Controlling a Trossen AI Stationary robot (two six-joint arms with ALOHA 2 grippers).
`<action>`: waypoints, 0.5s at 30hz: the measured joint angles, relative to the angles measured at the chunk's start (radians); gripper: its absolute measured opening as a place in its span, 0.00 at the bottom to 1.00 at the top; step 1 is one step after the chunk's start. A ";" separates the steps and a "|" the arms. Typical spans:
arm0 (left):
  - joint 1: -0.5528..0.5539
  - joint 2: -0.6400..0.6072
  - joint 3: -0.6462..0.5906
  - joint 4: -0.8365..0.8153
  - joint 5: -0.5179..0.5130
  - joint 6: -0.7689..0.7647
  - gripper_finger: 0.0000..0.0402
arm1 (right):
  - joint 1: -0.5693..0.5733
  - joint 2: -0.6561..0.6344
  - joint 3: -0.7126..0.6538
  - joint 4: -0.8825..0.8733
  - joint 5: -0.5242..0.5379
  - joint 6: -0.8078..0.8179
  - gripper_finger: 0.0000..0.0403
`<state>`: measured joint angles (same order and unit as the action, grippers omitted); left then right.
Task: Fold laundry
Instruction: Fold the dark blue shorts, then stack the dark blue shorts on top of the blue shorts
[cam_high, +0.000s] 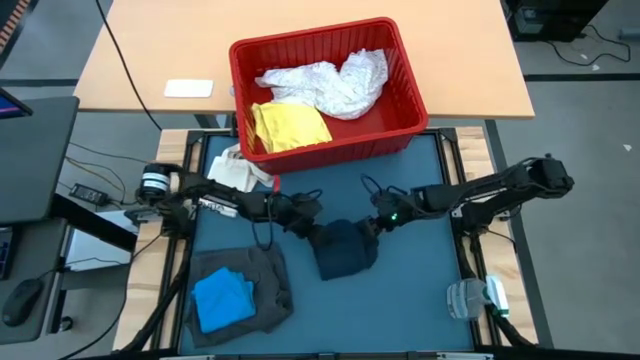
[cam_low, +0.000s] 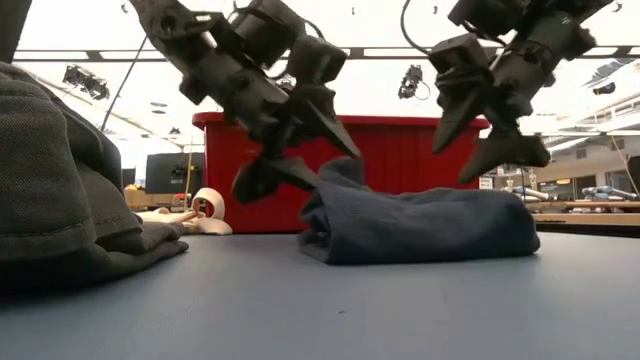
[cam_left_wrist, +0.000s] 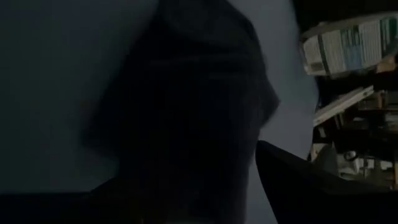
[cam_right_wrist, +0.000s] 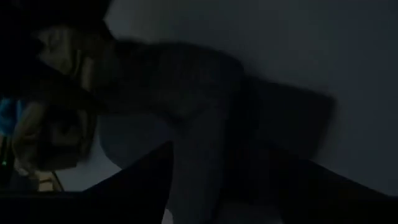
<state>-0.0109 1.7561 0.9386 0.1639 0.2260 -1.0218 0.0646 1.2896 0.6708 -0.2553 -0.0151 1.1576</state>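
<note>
A navy garment (cam_high: 346, 250) lies folded in a thick bundle on the blue mat; it also shows in the low view (cam_low: 420, 225). My left gripper (cam_high: 312, 233) is open at the bundle's left edge, its fingers on either side of a raised fold (cam_low: 338, 170). My right gripper (cam_high: 372, 226) is open just above the bundle's far right part (cam_low: 490, 195). A bright blue garment (cam_high: 222, 300) lies on a dark grey one (cam_high: 262, 290) at the near left. A yellow garment (cam_high: 290, 127) and a white lacy one (cam_high: 330, 85) lie in the red basket (cam_high: 410, 95). My left gripper's fingers (cam_low: 335, 125) stand open around the navy bundle's raised left fold, coming slantwise down from the table's left. I cannot tell whether they touch it. My right gripper's fingers (cam_low: 505, 150) hang open close over the bundle. I cannot tell whether they touch it.
A cream tote bag (cam_high: 235, 170) lies at the mat's far left, by the basket. A clear plastic item with green trim (cam_high: 478, 298) lies at the near right. The basket stands along the mat's far edge. Bare mat (cam_high: 420, 300) shows near the navy bundle.
</note>
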 joint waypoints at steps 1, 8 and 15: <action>-0.003 -0.012 0.001 -0.017 -0.006 0.000 0.58 | 0.010 -0.008 0.000 -0.022 0.009 0.002 0.63; -0.018 -0.099 0.000 -0.270 -0.063 0.014 0.59 | 0.062 0.002 0.000 -0.096 0.026 -0.031 0.63; -0.112 -0.183 0.001 -0.377 -0.149 -0.069 0.59 | 0.035 0.007 0.000 -0.114 -0.041 -0.077 0.74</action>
<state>-0.1230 1.5727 0.9394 -0.2133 0.0767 -1.0903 0.1000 1.2962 0.6712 -0.3695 -0.0566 1.0808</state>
